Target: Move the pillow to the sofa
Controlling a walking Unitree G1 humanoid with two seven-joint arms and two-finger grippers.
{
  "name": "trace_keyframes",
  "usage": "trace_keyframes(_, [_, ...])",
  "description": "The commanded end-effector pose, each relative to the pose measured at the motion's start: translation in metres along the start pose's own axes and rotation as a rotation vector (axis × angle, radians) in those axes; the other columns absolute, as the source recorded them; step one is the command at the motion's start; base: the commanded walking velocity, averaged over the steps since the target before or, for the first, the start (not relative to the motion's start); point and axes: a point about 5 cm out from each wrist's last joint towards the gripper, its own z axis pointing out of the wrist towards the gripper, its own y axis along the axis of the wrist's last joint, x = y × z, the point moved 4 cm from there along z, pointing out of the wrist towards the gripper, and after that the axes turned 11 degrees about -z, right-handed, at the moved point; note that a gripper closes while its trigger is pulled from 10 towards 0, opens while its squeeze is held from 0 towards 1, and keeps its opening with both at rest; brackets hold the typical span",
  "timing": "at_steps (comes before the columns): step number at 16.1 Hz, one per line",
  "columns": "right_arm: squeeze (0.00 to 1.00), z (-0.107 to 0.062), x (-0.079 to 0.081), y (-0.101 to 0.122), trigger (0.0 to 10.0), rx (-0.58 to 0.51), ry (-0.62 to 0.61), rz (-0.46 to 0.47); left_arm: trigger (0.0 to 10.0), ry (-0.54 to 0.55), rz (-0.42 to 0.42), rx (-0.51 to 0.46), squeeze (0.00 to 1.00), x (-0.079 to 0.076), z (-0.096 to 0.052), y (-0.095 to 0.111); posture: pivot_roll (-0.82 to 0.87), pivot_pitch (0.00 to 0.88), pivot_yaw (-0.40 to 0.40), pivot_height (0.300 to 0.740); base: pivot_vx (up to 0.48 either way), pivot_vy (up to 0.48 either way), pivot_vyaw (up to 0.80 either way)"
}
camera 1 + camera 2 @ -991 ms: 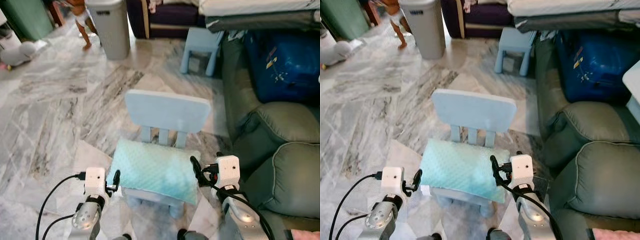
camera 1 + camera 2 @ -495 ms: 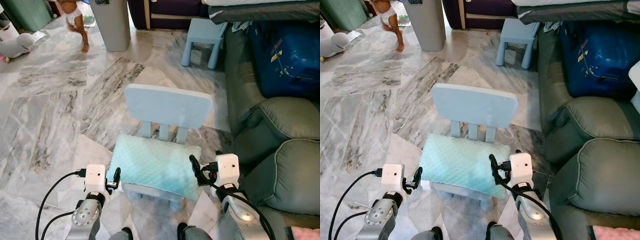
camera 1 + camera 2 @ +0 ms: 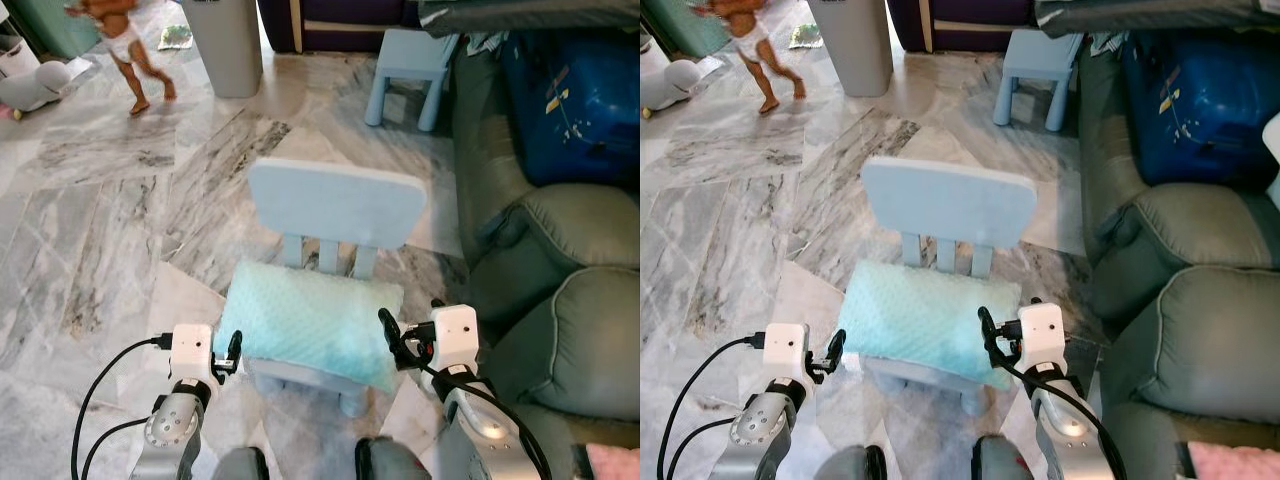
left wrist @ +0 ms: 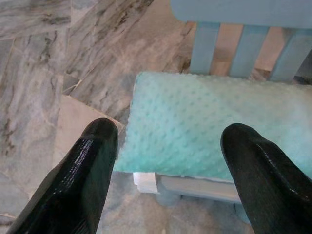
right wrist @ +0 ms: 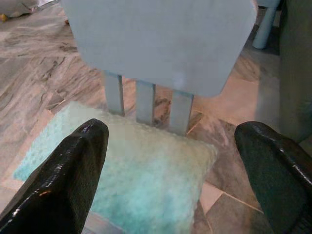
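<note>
Right now the pale turquoise pillow (image 3: 312,325) lies flat on the seat of a small light-blue child's chair (image 3: 337,205), its long side running across the seat and its far edge close against the three slats under the chair's backrest. The chair stands on a grey-veined marble floor (image 3: 90,240), with the grey-green sofa (image 3: 560,300) just beside it on the robot's right.

The left gripper (image 3: 231,352) hovers at the pillow's left end, its fingers (image 4: 87,170) spread wide with nothing between them; in the left wrist view they frame the pillow's near corner. The right gripper (image 3: 390,340) sits at the pillow's right end, close to or touching its edge, fingers (image 5: 68,180) likewise wide apart and holding nothing, the pillow and chair back showing between them.

Farther off, a light-blue stool (image 3: 408,60) and a grey bin (image 3: 225,45) stand on the floor, a blue suitcase (image 3: 575,95) lies by the sofa, and a person (image 3: 115,40) moves at the far left
</note>
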Motion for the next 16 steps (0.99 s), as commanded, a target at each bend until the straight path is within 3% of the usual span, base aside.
trace_keyframes(1, [0.0,-0.001,0.004,0.002,10.0,-0.002,0.013,0.0,10.0,0.007,0.001,0.032,0.0,0.004,-0.004,-0.007,-0.1,0.241,0.053,0.627,0.0,0.0,0.0])
trace_keyframes(7, [0.0,0.002,0.004,0.003,10.0,-0.006,0.014,-0.004,10.0,0.014,0.009,0.032,0.0,0.006,-0.005,-0.007,-0.1,0.244,0.053,0.563,0.0,0.0,0.0])
trace_keyframes(16, [0.0,0.011,-0.002,0.005,10.0,-0.02,0.011,-0.019,10.0,0.149,0.087,-0.041,0.0,0.031,-0.002,0.013,-0.08,0.238,0.053,0.455,0.0,0.0,0.0])
